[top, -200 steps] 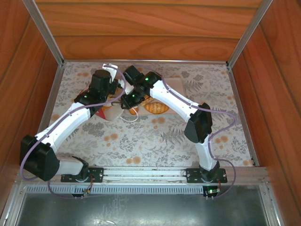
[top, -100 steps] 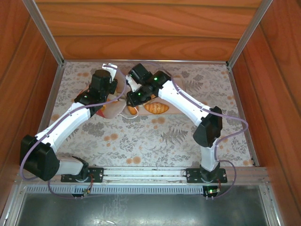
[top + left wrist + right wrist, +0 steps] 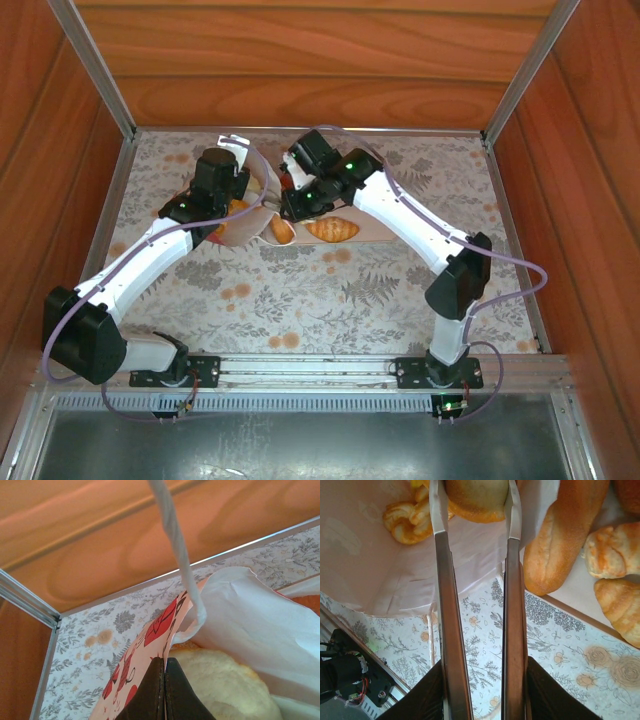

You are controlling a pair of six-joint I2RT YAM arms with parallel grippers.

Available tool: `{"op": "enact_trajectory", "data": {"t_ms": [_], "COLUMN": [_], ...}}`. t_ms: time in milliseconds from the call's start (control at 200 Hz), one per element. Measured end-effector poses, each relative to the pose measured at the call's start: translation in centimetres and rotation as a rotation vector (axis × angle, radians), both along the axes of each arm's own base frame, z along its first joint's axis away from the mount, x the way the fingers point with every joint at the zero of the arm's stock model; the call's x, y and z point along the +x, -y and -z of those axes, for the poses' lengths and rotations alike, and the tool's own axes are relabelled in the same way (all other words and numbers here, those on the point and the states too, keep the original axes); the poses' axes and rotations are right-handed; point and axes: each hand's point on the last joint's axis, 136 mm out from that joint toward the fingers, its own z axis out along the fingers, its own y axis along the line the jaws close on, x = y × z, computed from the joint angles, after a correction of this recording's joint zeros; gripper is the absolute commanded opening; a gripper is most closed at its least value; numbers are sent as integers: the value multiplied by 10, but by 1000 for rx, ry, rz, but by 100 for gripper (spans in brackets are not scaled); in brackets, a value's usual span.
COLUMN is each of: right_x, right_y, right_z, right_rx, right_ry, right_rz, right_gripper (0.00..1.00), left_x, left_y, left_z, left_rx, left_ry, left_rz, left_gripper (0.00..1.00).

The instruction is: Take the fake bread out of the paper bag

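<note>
The left pincer (image 3: 164,672) is pressed together on the rim of the paper bag (image 3: 250,615) (a pale roll (image 3: 225,690) shows just inside). The right pincer (image 3: 475,505) is clamped on a yellow bun (image 3: 476,495) at the bag's mouth, near a twisted piece (image 3: 410,520). A long loaf (image 3: 565,535) and croissants (image 3: 620,600) lie on the tray (image 3: 575,592) beside the bag.

The table (image 3: 400,290), covered in a pale floral print of ferns and orange blossoms, carries two things toward its far side: the paper bag (image 3: 243,230), its rim held up, left of centre, and a pale pink tray (image 3: 577,592) just beside the bag's open mouth.
</note>
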Motion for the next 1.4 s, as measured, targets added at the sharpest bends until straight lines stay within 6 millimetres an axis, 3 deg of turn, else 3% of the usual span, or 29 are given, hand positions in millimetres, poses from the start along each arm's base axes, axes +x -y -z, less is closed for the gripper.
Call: {"op": "enact_trajectory", "data": {"t_ms": [230, 625, 999, 1404], "right_x": [-8, -14, -25, -26], "right_y": [16, 36, 59, 73], "right_z": [-19, -20, -51, -60], "right_rx": [-2, -76, -72, -115], "right_ry": [33, 52, 121, 143], "right_rz": [21, 23, 45, 71], "right_gripper": [9, 9, 8, 8], "left_x": [3, 2, 3, 3], "left_y": [1, 3, 1, -5], "left_z": [5, 3, 4, 3], "left_rx": [5, 5, 13, 43], "left_ry": [-9, -2, -2, 2], "left_rz": [-1, 3, -9, -37], "left_gripper": [0, 0, 0, 0]}}
